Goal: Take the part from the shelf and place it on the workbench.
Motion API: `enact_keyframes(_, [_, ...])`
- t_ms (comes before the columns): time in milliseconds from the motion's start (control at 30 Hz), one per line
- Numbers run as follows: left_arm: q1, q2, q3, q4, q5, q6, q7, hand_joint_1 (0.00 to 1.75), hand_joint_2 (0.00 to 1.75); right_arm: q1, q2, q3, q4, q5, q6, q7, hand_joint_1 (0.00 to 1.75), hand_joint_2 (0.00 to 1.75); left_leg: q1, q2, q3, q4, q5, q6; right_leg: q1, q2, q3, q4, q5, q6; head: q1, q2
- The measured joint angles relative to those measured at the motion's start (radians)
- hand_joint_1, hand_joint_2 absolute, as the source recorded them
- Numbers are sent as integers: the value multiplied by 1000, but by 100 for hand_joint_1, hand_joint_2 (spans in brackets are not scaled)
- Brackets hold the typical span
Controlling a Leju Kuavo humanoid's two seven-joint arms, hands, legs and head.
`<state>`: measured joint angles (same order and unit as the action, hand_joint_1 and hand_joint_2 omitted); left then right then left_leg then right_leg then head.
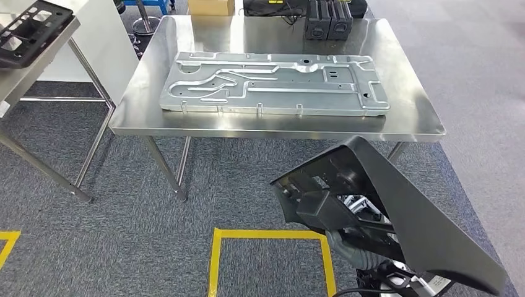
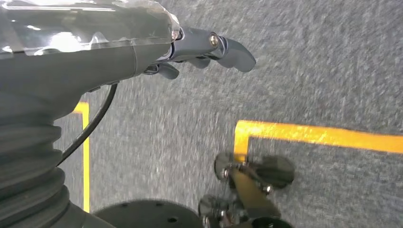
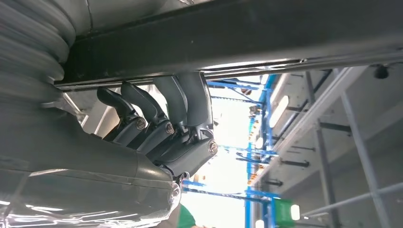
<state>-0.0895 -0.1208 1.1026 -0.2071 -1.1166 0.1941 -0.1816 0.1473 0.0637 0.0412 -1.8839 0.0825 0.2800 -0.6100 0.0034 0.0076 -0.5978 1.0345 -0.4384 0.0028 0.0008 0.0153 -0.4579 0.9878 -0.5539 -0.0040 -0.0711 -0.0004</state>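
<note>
The black plastic part (image 1: 396, 210), a long angled panel with ribs on its inner side, hangs low at the right, in front of the steel workbench (image 1: 408, 120) and short of its near edge. My right hand (image 3: 157, 128) grips it from beneath, fingers (image 3: 190, 99) hooked over the part's edge (image 3: 237, 33). In the head view the part hides most of that hand. My left hand (image 2: 190, 47) hangs over the grey carpet with nothing in it, thumb and fingers loosely apart.
A large stamped metal plate (image 1: 272, 83) covers most of the workbench top. Black boxes (image 1: 328, 21) and a cardboard box (image 1: 210, 6) stand at its far edge. A second table at the left carries another black part (image 1: 28, 31). Yellow tape (image 1: 272, 235) marks the floor.
</note>
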Motion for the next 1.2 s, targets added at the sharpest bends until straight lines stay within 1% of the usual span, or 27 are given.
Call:
enact_keyframes(67, [-1,0,0,0,-1,0,0,0,175,1,0,0,-1,1,0,0,175,175,-1,-1,17,-15,-18,11,0,0,5,13,2,12,0,0])
enact_keyframes(100, [-1,0,0,0,-1,0,-1,0,175,1,0,0,-1,1,0,0,175,175,1,-2,30,-23,-24,17,-1,-1,-3,39,10,17,0,0])
enact_keyframes(133, [-1,0,1,0,-1,0,-1,0,175,1,0,0,-1,1,0,0,175,175,3,-3,47,-30,-30,22,-2,-3,-27,82,18,22,0,0])
enact_keyframes(200, [-1,0,1,0,-2,0,-2,0,175,1,0,0,-1,5,0,-1,175,175,6,-4,81,-41,-50,27,-7,-6,-118,206,13,31,1,0])
enact_keyframes(267, [1,0,1,0,-2,-1,-4,0,175,0,-2,0,-1,22,-1,-2,175,175,9,-6,116,-46,-77,25,-13,-7,-221,299,-38,41,1,0])
enact_keyframes(333, [5,-1,1,0,-3,-2,-7,0,175,-8,-10,2,-1,58,-5,-3,175,175,13,-9,161,-50,-110,20,-17,-11,-280,294,-79,47,1,0])
enact_keyframes(367, [6,-2,1,0,-4,-3,-9,0,175,-18,-18,3,-1,77,-9,-2,175,175,16,-9,186,-52,-128,17,-17,-14,-291,254,-65,49,1,0])
enact_keyframes(400, [8,-3,1,0,-5,-4,-10,0,175,-32,-29,4,-1,94,-14,-1,175,175,19,-9,209,-55,-148,13,-18,-18,-295,196,-8,49,1,0])
enact_keyframes(433, [8,-4,1,0,-6,-5,-12,0,175,-51,-42,5,-1,105,-19,2,175,175,20,-9,232,-56,-169,7,-16,-23,-297,138,80,46,1,0])
enact_keyframes(467, [8,-5,1,0,-8,-6,-14,0,175,-74,-57,5,0,111,-21,8,175,175,20,-9,250,-62,-187,1,-13,-26,-296,99,153,39,1,0])
enact_keyframes(500, [7,-6,1,0,-10,-7,-16,0,175,-101,-73,5,0,109,-21,16,175,175,19,-7,268,-73,-200,-7,-10,-28,-295,77,207,31,2,0])
enact_keyframes(533, [4,-6,1,0,-11,-7,-17,0,175,-133,-89,4,0,103,-16,29,175,175,18,-6,283,-79,-201,-14,-7,-27,-291,72,220,20,2,0])
enact_keyframes(567, [0,-6,1,0,-14,-7,-18,0,175,-171,-108,3,1,97,-9,45,175,175,16,-5,285,-71,-186,-23,-8,-22,-280,71,204,10,2,0])
enact_keyframes(600, [-4,-6,1,0,-16,-8,-19,0,175,-211,-128,2,2,93,-1,63,175,175,17,-4,273,-36,-160,-28,-9,-19,-263,62,195,1,2,0])
enact_keyframes(633, [-8,-6,1,0,-17,-8,-19,0,175,-256,-149,0,7,92,9,83,175,175,16,-4,240,29,-130,-31,-10,-16,-242,50,184,-7,2,0])
enact_keyframes(667, [-11,-6,1,0,-18,-9,-19,0,175,-300,-170,0,15,93,17,103,175,175,17,-5,192,107,-112,-32,-11,-14,-217,37,172,-13,2,0])
enact_keyframes(700, [-12,-6,1,0,-19,-10,-19,0,175,-340,-188,0,25,96,23,120,175,175,17,-6,139,179,-117,-31,-11,-12,-190,24,159,-17,2,0])
enact_keyframes(733, [-12,-6,1,0,-20,-10,-20,0,175,-375,-204,0,36,99,28,135,175,175,16,-6,87,229,-146,-29,-10,-11,-163,15,145,-20,2,0])
enact_keyframes(767, [-9,-6,1,0,-20,-12,-21,0,175,-406,-217,1,48,109,31,149,175,175,15,-6,43,253,-196,-29,-8,-10,-136,8,131,-21,2,0])
enact_keyframes(833, [-2,-6,1,0,-21,-15,-30,0,175,-474,-245,10,73,158,28,177,175,175,11,-6,-25,234,-290,-22,-3,-5,-83,0,98,-23,2,0])
enact_keyframes(867, [2,-6,1,0,-22,-16,-35,0,175,-516,-259,18,90,195,20,193,175,175,9,-6,-52,203,-303,-16,1,-2,-59,-1,80,-23,2,0])
enact_keyframes(900, [4,-6,1,0,-24,-17,-39,0,175,-564,-274,28,112,240,4,210,175,175,5,-6,-76,158,-262,-5,5,0,-36,-2,62,-23,2,0])
enact_keyframes(1000, [12,-3,1,0,-26,-18,-47,0,175,-723,-326,60,214,374,-60,254,175,175,-12,-14,-125,25,29,21,16,6,3,13,4,-18,1,0])
enact_keyframes(1033, [14,-3,1,0,-26,-18,-48,0,175,-768,-343,68,244,400,-72,262,175,175,-15,-18,-130,10,86,23,19,8,10,19,-14,-15,2,0])
enact_keyframes(1067, [13,-3,1,0,-26,-18,-49,0,175,-806,-358,74,264,413,-78,267,175,175,-15,-22,-129,11,101,25,20,9,15,22,-29,-10,1,0])
enact_keyframes(1133, [6,-3,1,0,-26,-17,-50,0,175,-857,-381,80,287,419,-82,269,175,175,-12,-23,-123,11,102,33,18,4,18,36,-52,0,2,0])
enact_keyframes(1200, [-3,-3,1,0,-27,-17,-53,0,175,-886,-397,87,302,432,-91,271,175,175,-9,-24,-113,3,93,43,12,-3,-28,116,-90,14,2,0])
